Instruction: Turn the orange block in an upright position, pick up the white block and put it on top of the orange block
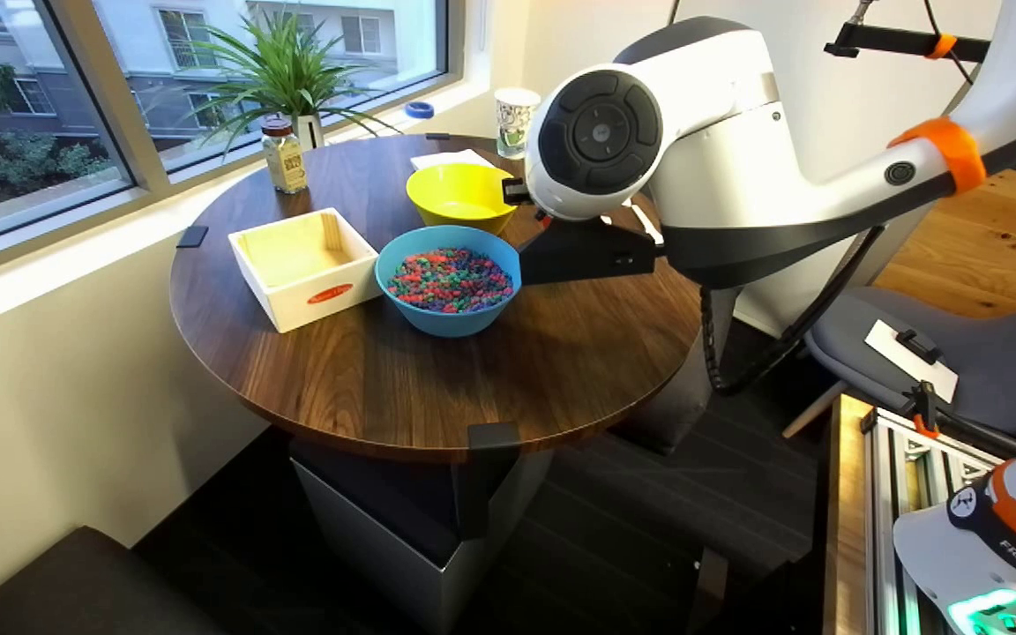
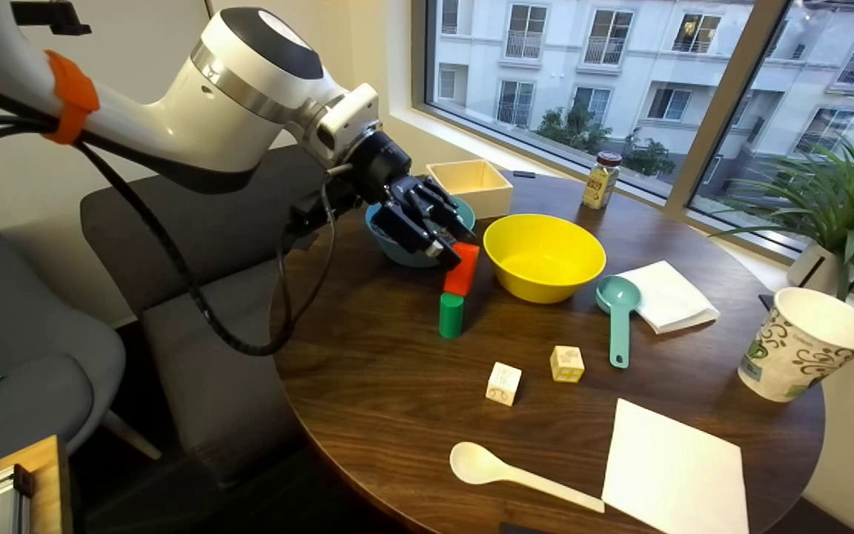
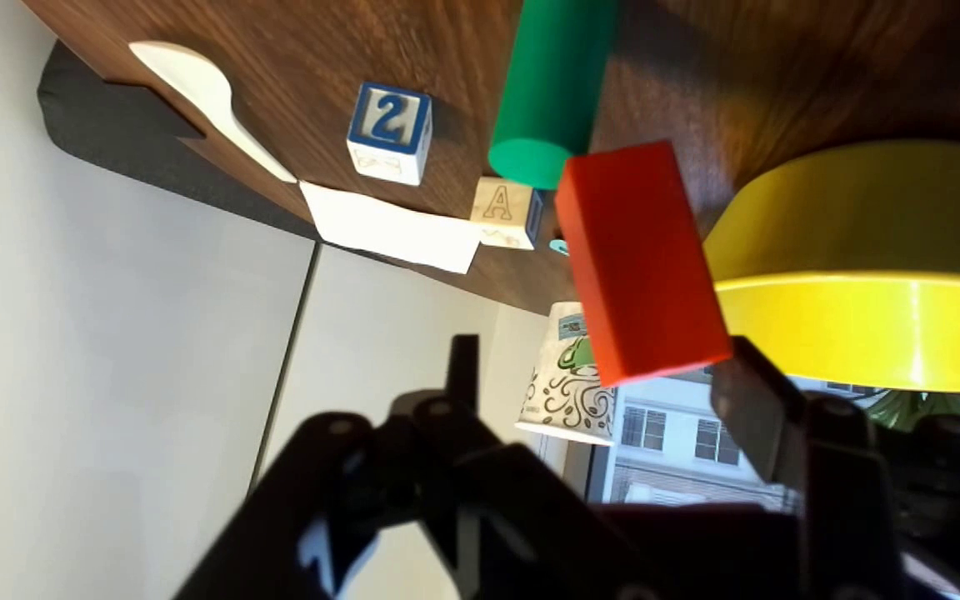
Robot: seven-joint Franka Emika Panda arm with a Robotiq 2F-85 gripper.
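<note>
The jaws are apart: in the wrist view a clear gap shows on one side of the orange block (image 3: 645, 265), while on the other a jaw is touching it or just beside — I can't tell which. It is end-up on the cylinder (image 2: 451, 317), seemingly tilted, its footing unclear. The step in hand looks like standing it: settle its base flat on the green cylinder, then draw straight back — a sideways nudge could topple it.
</note>
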